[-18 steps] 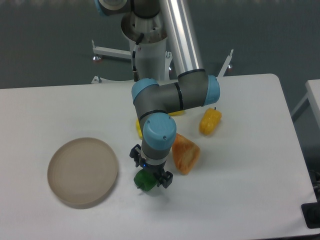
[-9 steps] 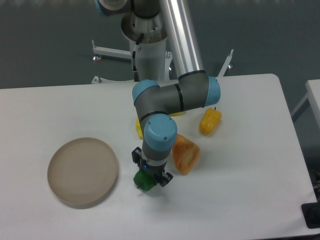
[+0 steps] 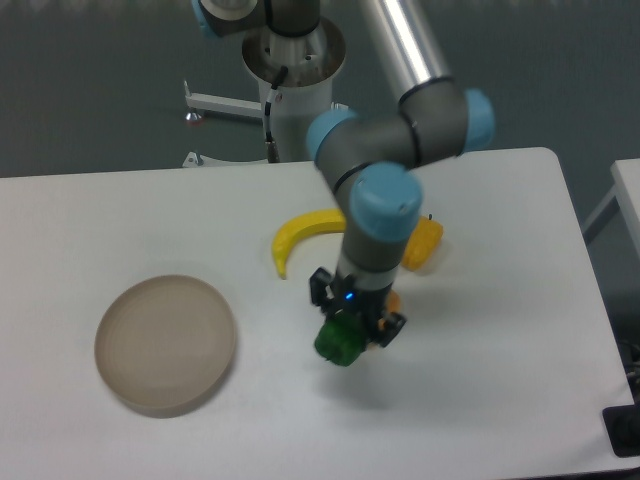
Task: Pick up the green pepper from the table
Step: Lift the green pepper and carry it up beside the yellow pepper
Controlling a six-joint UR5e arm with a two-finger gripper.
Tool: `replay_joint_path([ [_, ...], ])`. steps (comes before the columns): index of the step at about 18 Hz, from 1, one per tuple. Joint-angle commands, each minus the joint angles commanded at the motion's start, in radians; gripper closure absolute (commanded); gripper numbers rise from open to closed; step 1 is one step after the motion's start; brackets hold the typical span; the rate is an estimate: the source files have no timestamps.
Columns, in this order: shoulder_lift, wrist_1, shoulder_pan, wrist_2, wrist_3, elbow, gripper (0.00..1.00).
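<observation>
The green pepper (image 3: 338, 343) is a small dark-green lump held between the black fingers of my gripper (image 3: 350, 325), which is shut on it. It hangs above the white table (image 3: 500, 400), right of centre, with a faint shadow on the tabletop below and to its right. The arm's grey and blue wrist rises straight above the gripper and hides the pepper's top.
A yellow banana (image 3: 300, 236) lies left of the arm. A yellow-orange pepper (image 3: 428, 245) peeks out right of the wrist, and an orange item behind the gripper is mostly hidden. A round beige plate (image 3: 165, 343) sits at the left.
The gripper has lifted the green pepper off the table and carried it to the right. The arm swung right, uncovering the banana and hiding the orange item.
</observation>
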Motion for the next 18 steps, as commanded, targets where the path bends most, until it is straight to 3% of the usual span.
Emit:
replay_joint_path([
  [3,0.018,-0.053,0.048,0.003,0.03,-0.009,0.92],
  [8,0.063,-0.21,0.144,0.023,0.244,-0.011,0.92],
  [12,0.061,-0.222,0.149,0.17,0.437,-0.006,0.92],
  [18,0.038,-0.207,0.149,0.19,0.518,0.015,0.92],
])
